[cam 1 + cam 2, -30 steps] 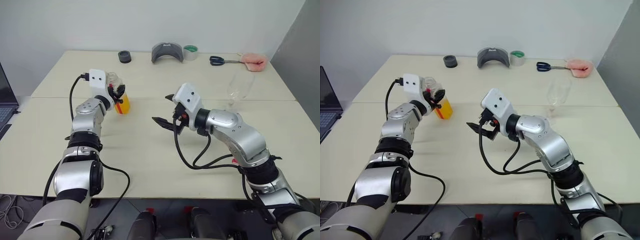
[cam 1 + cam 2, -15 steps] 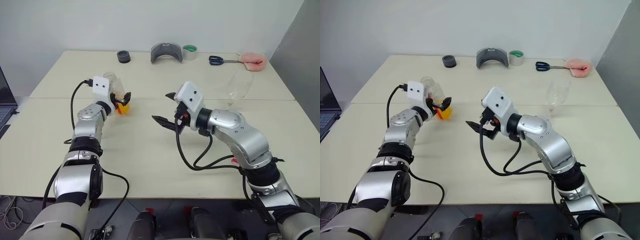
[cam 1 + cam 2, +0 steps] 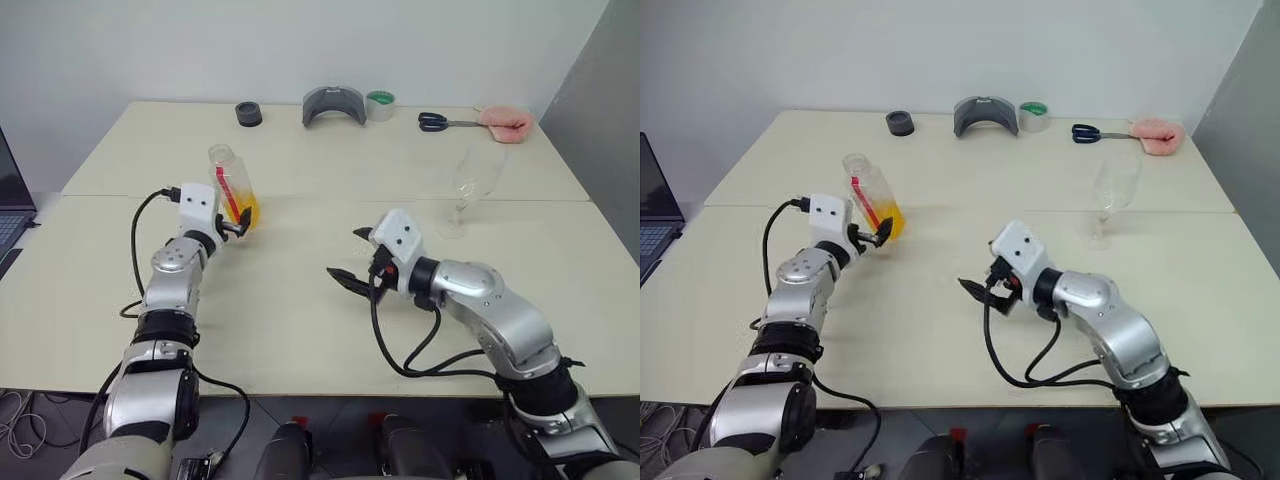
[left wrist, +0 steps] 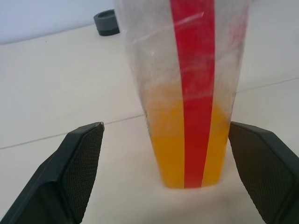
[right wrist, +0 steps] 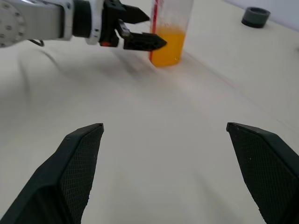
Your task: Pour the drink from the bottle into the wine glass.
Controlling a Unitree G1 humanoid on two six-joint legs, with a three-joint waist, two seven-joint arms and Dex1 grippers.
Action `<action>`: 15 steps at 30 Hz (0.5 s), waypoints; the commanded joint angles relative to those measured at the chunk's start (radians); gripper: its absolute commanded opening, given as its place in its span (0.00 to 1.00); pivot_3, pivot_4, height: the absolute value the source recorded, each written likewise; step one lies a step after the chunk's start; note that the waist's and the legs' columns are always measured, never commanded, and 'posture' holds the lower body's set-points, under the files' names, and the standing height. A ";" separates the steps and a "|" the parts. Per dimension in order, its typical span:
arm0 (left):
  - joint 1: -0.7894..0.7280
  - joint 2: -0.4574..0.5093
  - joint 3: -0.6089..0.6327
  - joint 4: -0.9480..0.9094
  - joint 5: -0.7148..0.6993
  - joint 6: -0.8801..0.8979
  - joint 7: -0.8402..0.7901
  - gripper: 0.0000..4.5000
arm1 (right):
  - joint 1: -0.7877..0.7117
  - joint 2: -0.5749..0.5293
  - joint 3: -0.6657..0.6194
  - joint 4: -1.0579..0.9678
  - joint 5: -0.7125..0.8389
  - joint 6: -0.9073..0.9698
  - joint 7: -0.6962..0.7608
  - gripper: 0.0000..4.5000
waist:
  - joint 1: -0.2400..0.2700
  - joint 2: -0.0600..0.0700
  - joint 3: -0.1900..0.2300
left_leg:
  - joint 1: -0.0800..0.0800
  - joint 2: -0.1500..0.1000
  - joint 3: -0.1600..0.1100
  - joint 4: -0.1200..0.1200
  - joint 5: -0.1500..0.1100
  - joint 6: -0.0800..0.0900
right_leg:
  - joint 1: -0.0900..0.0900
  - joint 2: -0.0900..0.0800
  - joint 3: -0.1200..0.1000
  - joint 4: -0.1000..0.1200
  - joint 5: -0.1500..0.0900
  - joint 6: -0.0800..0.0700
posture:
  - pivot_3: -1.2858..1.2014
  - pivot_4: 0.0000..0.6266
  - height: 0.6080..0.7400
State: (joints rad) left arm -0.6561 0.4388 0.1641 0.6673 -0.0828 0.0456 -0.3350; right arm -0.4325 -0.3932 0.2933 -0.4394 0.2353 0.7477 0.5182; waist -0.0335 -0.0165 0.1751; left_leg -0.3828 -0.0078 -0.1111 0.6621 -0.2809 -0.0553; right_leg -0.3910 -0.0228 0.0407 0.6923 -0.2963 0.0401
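The bottle (image 3: 232,188) stands on the table's left half, leaning slightly, with a red label strip. The orange drink (image 3: 246,212) fills its lower part. My left gripper (image 3: 239,229) is open just on the near side of it. In the left wrist view the bottle (image 4: 191,88) sits between and beyond the spread fingers (image 4: 74,168), which do not touch it. My right gripper (image 3: 346,254) hovers open and holds nothing over the table's middle, pointing toward the bottle (image 5: 169,32). The wine glass (image 3: 470,185) stands upright at the right, looking clear.
Along the far edge lie a black ring (image 3: 248,113), a grey curved piece (image 3: 335,103), a green tape roll (image 3: 380,103), scissors (image 3: 440,121) and a pink object (image 3: 505,122). A laptop (image 3: 10,205) sits past the table's left edge.
My left gripper opened, let go of the bottle and drew back and down. The bottle now stands free on the table. My right arm sank lower and moved toward the near right.
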 commanded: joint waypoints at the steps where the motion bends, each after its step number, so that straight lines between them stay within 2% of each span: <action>1: 0.054 0.000 0.014 -0.134 -0.017 0.028 0.011 0.99 | 0.038 -0.013 -0.044 -0.062 -0.013 -0.023 -0.024 1.00 | 0.000 0.000 0.000 | 0.000 0.000 0.000 0.000 0.000 0.000 | 0.000 0.000 0.000 0.000 0.000 0.000 | 0.52 0.24 1.00; 9: 0.316 0.014 0.006 -0.483 -0.043 0.154 -0.024 0.99 | 0.206 -0.002 -0.155 -0.129 0.001 0.009 -0.101 1.00 | 0.002 0.000 0.000 | 0.001 0.002 0.000 0.000 0.000 0.000 | 0.001 -0.001 0.000 -0.001 0.000 0.000 | 0.52 0.24 1.00; 15: 0.428 0.029 -0.054 -0.688 -0.091 0.201 -0.170 0.99 | 0.337 -0.004 -0.251 -0.146 -0.027 -0.025 -0.165 1.00 | 0.006 0.000 0.000 | 0.001 0.002 0.001 0.000 0.000 0.000 | 0.003 -0.001 -0.001 -0.001 0.000 0.000 | 0.52 0.24 1.00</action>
State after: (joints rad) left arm -0.2234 0.4550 0.1308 0.0548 -0.1417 0.2492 -0.4519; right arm -0.0965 -0.4061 0.0859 -0.5494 0.2163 0.7517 0.3816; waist -0.0280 -0.0164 0.1751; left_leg -0.3816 -0.0063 -0.1096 0.6617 -0.2810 -0.0552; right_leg -0.3880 -0.0238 0.0400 0.6907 -0.2963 0.0404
